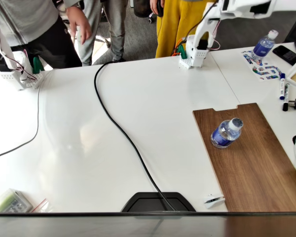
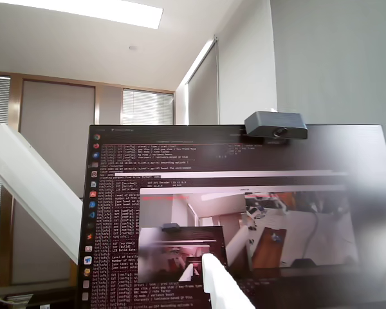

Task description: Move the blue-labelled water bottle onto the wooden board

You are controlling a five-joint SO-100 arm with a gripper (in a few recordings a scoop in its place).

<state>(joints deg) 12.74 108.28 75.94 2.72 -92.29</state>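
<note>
The blue-labelled water bottle (image 1: 227,133) stands on the wooden board (image 1: 254,173), near the board's notched far end. It is small and clear, with a dark blue label and a greyish top. The board is a long dark brown slab lying at the right of the white table. My white arm (image 1: 246,6) is raised high above the table's far right, well clear of the bottle. In the wrist view my gripper (image 2: 145,257) points out into the room, away from the table. Its white fingers (image 2: 222,286) stand apart with nothing between them.
A slimmer bottle with a white cap (image 1: 264,47) stands at the far right corner beside markers (image 1: 282,86) and a patterned sheet. A black cable (image 1: 121,131) crosses the table's middle. People stand behind the far edge. A black base (image 1: 158,202) sits at the near edge.
</note>
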